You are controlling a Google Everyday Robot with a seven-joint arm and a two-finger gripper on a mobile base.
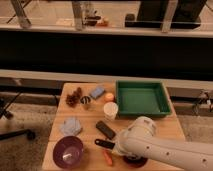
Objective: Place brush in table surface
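Camera view: gripper [119,148] at brush [104,143], handle pointing left.

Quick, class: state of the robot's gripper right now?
Gripper: low over the table surface near the front edge, by the brush; open or closed cannot be told.

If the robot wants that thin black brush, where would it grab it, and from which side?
Probably mid-handle of the brush, from above, closing across its narrow width; whether the gripper already holds it cannot be told. The gripper sits at its arm-side end, mostly hidden by the arm.
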